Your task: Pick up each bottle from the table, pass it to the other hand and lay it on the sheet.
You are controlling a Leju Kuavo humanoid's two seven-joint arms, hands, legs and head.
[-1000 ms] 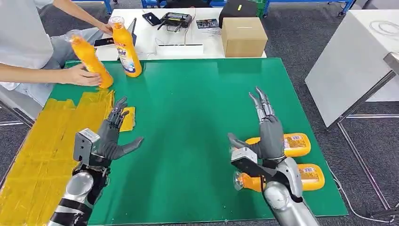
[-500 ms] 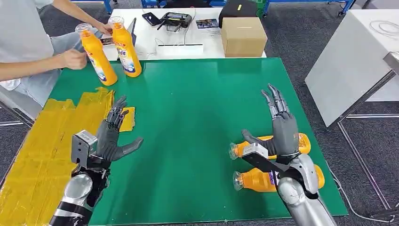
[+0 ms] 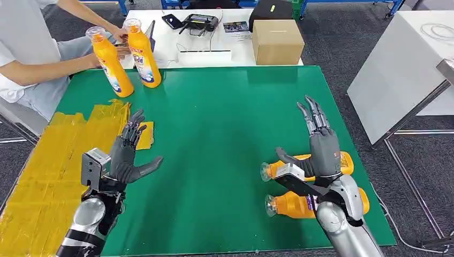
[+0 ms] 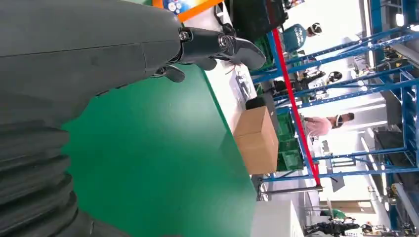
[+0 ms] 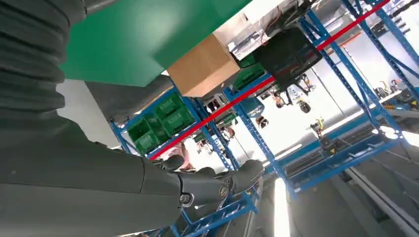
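Observation:
Two orange bottles lie on their sides on the green table at the near right: one [image 3: 342, 159] behind my right hand [image 3: 321, 144], the other [image 3: 292, 204] closer to me beside my right wrist. My right hand is held above them, fingers straight and apart, holding nothing. My left hand [image 3: 127, 152] hovers open at the edge of the yellow sheet [image 3: 48, 166], fingers spread. Two more orange bottles [image 3: 111, 61] [image 3: 143, 52] stand upright at the far left corner. In the wrist views the left hand's fingers [image 4: 217, 44] and the right hand's fingers [image 5: 217, 180] hold nothing.
A person sits at the far left with a hand [image 3: 119, 33] by the upright bottles. Behind the green mat a white table [image 3: 203, 43] carries a cardboard box [image 3: 277, 41] and electronics. A white table [image 3: 401, 64] stands to the right.
The person stood the tilted bottle upright beside the other and let it go. My right hand moved right and forward over the lying bottles, then held still. My left hand barely moved.

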